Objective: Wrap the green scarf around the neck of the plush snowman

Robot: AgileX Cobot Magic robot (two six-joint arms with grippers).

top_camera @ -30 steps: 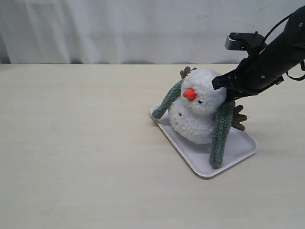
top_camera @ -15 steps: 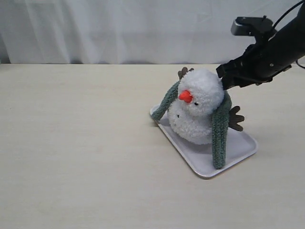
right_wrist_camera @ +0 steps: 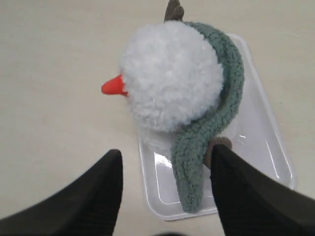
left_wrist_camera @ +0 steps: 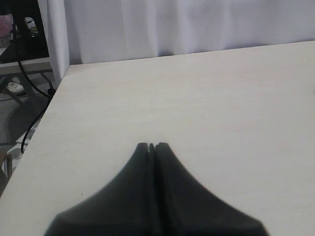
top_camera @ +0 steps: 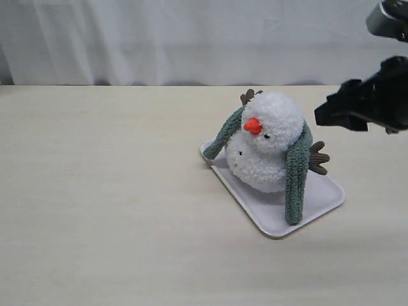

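Observation:
The plush snowman (top_camera: 268,143) stands on a white tray (top_camera: 322,204), fluffy white with an orange nose (top_camera: 254,126) and brown twig arms. The green scarf (top_camera: 297,172) lies round the back of its neck; one end hangs down the right side onto the tray, the other end (top_camera: 220,138) drops to the tray's far left corner. My right gripper (top_camera: 322,115) hovers open to the right of the head, holding nothing; from its wrist camera I see the head (right_wrist_camera: 170,76) and scarf (right_wrist_camera: 206,132) below the spread fingers (right_wrist_camera: 110,162). My left gripper (left_wrist_camera: 151,146) is shut over bare table.
The tray sits on a pale wooden table (top_camera: 95,191) with a white curtain (top_camera: 159,38) behind. In the left wrist view the table's edge (left_wrist_camera: 54,98) gives onto cables and floor.
My right gripper let go of the scarf, opened, and drew back up and to the right, away from the snowman's head. The scarf end now hangs free on the right side.

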